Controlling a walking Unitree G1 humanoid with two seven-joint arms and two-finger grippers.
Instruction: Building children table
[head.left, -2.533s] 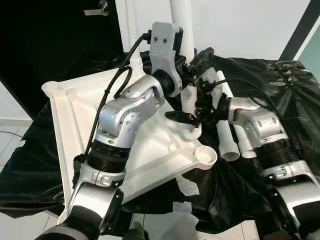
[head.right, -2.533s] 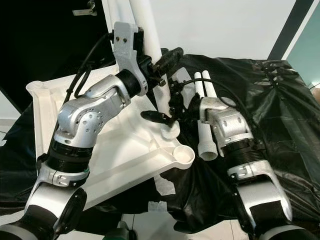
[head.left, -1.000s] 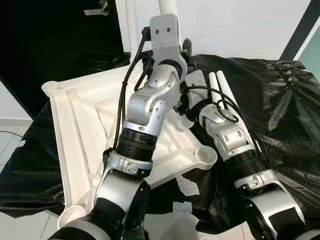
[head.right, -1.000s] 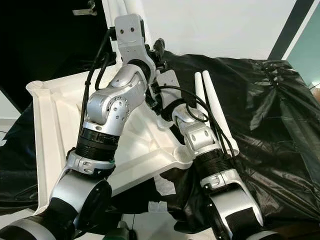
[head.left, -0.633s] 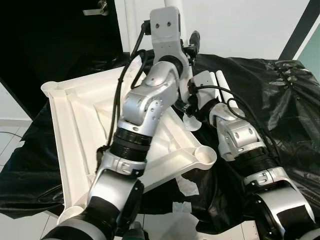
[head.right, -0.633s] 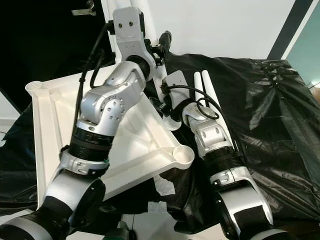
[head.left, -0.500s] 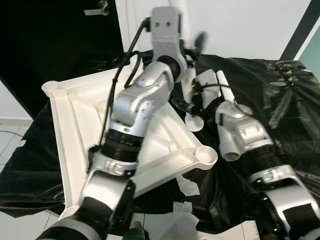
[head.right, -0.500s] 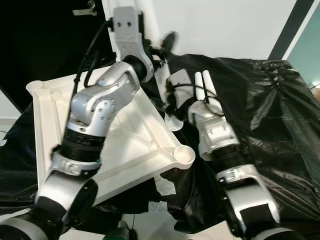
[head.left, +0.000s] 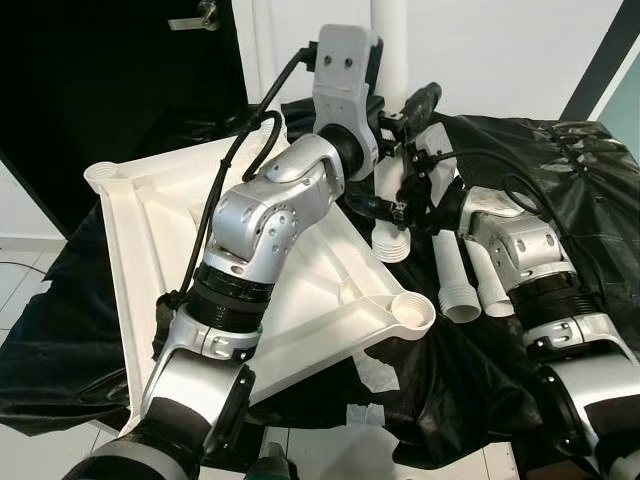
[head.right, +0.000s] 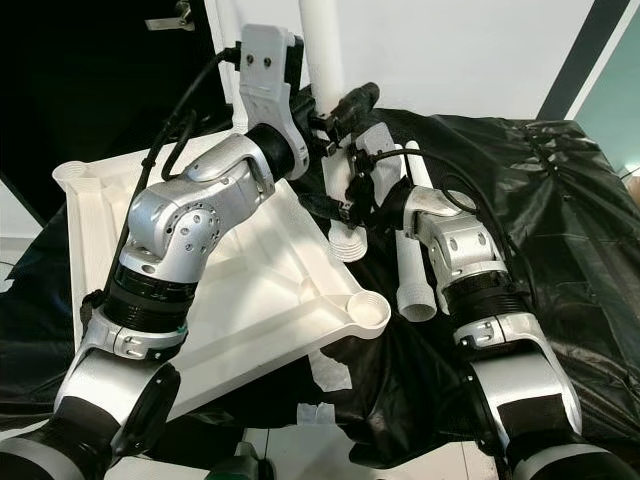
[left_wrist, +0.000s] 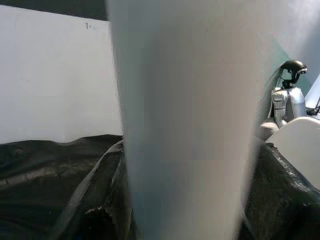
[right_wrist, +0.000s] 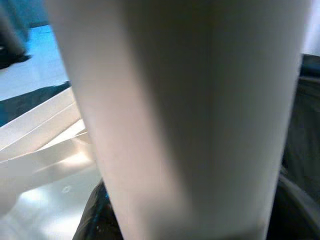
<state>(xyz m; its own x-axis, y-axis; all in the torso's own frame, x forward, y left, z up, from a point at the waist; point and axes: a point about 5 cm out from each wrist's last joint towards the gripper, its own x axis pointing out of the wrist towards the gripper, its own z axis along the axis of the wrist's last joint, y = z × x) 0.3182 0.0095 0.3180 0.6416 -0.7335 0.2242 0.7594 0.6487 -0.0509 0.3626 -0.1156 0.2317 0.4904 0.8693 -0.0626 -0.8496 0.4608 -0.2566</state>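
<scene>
**Both arms on one upright leg; another leg seated**

The left gripper (head.left: 400, 108) is clamped on the upright table leg (head.right: 322, 55) up high; the right gripper (head.right: 345, 208) grips it lower, near the threaded foot (head.right: 347, 243) hovering above the upturned tabletop (head.left: 150, 240) (resting on black sheeting (head.left: 560, 180)). Only the far corner socket looks filled, and two spare legs (head.left: 470, 280) lie alongside, so most assembly remains, I judge. The wrist views show the leg's surface close up; the head views show the layout.

White wall (head.left: 500, 50), dark doorway (head.left: 100, 80)
</scene>
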